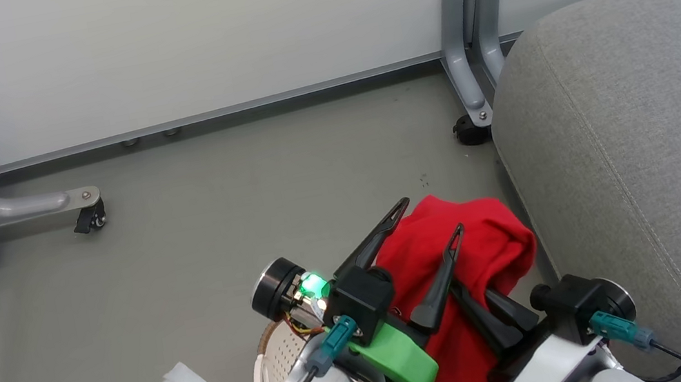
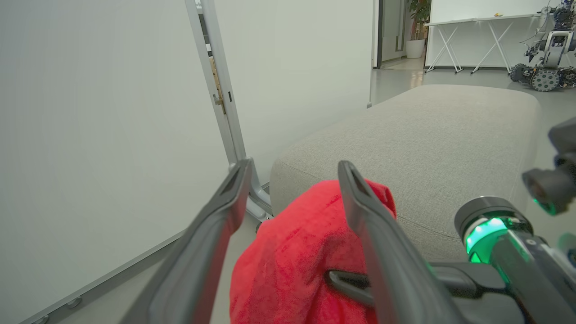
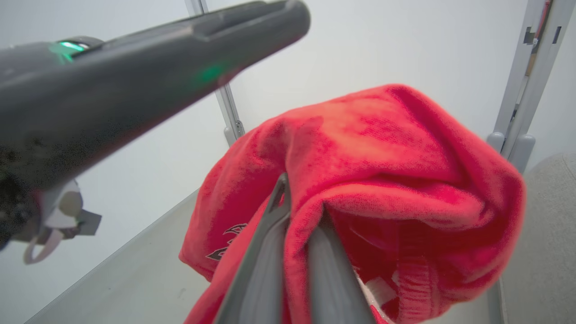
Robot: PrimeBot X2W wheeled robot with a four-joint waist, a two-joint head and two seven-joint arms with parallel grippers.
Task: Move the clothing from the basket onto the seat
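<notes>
Clothing (image 3: 382, 148) pinched by R gripper (image 3: 299, 202) (lettering unreadable); L gripper (image 2: 294, 167) open.

Open floor (image 1: 282, 180) left of seat (image 1: 657, 121)

White partition panels (image 1: 181, 44) span the top of the head view above a grey floor (image 1: 210, 207). Their grey metal legs (image 1: 27, 204) end in black wheels: a castor (image 1: 90, 220) at the left and a second castor (image 1: 470, 129) right of centre. In the upper right of the left wrist view stand a white folding table (image 2: 477, 19), a potted plant (image 2: 418, 18) (blurred) and a wheeled machine (image 2: 546, 67).
</notes>
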